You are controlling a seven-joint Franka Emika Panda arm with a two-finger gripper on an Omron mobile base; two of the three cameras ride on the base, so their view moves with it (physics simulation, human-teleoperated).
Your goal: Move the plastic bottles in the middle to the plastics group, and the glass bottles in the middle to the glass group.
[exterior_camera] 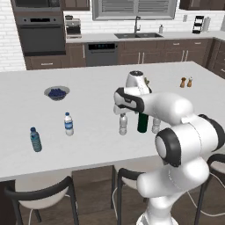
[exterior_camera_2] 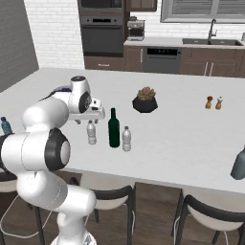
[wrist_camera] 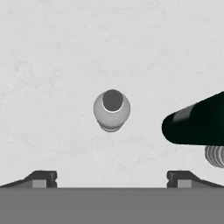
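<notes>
**Open gripper poised above the left clear bottle**

Nearest me, the gripper (exterior_camera: 121,110) hangs straight over one clear plastic bottle (exterior_camera: 123,124), jaws spread wide and holding nothing; I'd say it is lined up for a top-down grab. The bottle stands upright, cap (wrist_camera: 112,100) up toward the hand. Just beside it stands the dark green glass bottle (exterior_camera_2: 114,128), neck up, then the second clear bottle (exterior_camera_2: 126,139). Well apart along the island counter (exterior_camera: 96,79) wait the blue-labelled bottle (exterior_camera: 68,124) and the blue-capped bottle (exterior_camera: 35,139), both upright.
</notes>
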